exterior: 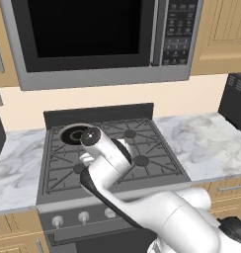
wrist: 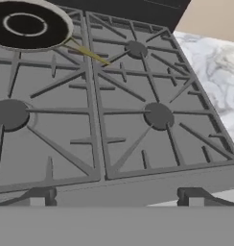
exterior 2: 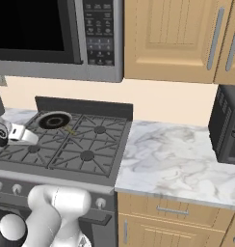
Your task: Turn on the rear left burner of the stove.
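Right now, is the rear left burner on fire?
No, it looks off. The rear left burner is covered by a black pan, with no flame on the stove.

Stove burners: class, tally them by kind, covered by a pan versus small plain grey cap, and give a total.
Covered by a pan: 1, the rear left burner
Small plain grey caps: 3
Total: 4 burners on the stove

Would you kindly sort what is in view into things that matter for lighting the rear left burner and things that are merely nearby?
For the job:
- rear left burner
- stove
- knobs
- gripper

Just nearby:
- microwave
- counter
- cabinets
- black appliance at the right
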